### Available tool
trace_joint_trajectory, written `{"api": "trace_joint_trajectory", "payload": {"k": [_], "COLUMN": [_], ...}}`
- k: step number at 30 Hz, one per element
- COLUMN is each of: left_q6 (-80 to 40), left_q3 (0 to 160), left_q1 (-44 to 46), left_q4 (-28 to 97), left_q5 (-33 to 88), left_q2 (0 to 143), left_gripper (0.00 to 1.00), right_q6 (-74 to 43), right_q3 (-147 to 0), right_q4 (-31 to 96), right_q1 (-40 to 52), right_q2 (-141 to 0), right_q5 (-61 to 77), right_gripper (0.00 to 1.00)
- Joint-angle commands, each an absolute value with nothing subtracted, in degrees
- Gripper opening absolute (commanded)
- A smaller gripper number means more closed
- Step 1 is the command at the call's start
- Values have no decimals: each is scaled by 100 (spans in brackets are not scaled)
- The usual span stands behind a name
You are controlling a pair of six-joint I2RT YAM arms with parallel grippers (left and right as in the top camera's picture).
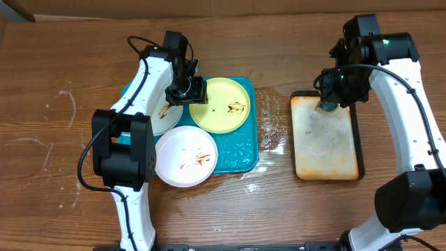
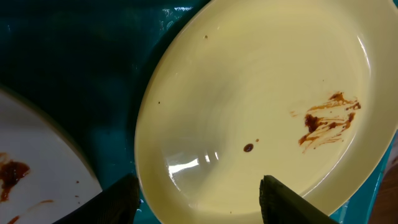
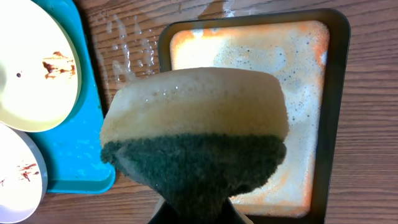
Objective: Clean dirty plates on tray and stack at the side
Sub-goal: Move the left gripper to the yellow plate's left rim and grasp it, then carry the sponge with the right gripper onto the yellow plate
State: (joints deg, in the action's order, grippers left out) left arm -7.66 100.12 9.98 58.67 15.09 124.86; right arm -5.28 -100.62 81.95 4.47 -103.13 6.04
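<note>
Your left claw is spread wide and grips nothing. Its two dark fingers stand on either side of a stretch of the pale yellow plate rim; whether they touch it cannot be told. From overhead the claw hovers at that plate's left edge, where only a narrow strip of teal separates it from the far white plate, which is partly covered by the arm. The second white plate sits at the middle of the teal tray's near edge, its rim overhanging onto the tabletop. All three plates carry brown smears. The tray's near right part is bare.

Your right claw is clenched on a sponge, foamy yellow over a dark green scouring face, held above the far left corner of the black-rimmed tray, which is full of suds. A wet band of tabletop lies between the two trays, and open wood stretches left of the teal tray.
</note>
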Motion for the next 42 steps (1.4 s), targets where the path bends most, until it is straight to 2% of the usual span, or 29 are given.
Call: {"api": "trace_joint_trajectory", "payload": {"k": [1,15,18,20,21,22,23,26,32,42], "left_q6": [-906,-1079,-1105,-1170,-1168,-1188,-1240,-1337,-1426,-1439], "left_q3": [10186,10186,10186,10186,10186,10186,10186,10232,10466,10759], "left_q1": [976,978,976,976,976,976,976,980,1072,1332], "left_q4": [5846,5935,5927,5900,5870,5841,5817,5725,5763,6047], "left_q5": [1645,1374,1514,1533,1581,1627,1643,1664,1667,1699], "left_q2": [12628,12921,13137,13231,13257,13273,13275,13273,13273,13273], "left_gripper": [63,61,49,37,30,14,4,4,4,4], "right_q6": [-486,-469,-469,-469,-469,-469,-469,-464,49,-261], "right_q3": [-10204,-10204,-10204,-10204,-10204,-10204,-10204,-10204,-10195,-9756], "right_q4": [8180,8178,8178,8178,8178,8178,8178,8156,7850,6637], "right_q1": [412,412,412,412,412,412,412,414,648,1852], "right_q2": [-10099,-10099,-10099,-10099,-10099,-10099,-10099,-10099,-10106,-10632], "right_q5": [698,764,766,766,764,766,766,812,1900,2460], "right_gripper": [4,4,4,4,4,4,4,4,4,4]}}
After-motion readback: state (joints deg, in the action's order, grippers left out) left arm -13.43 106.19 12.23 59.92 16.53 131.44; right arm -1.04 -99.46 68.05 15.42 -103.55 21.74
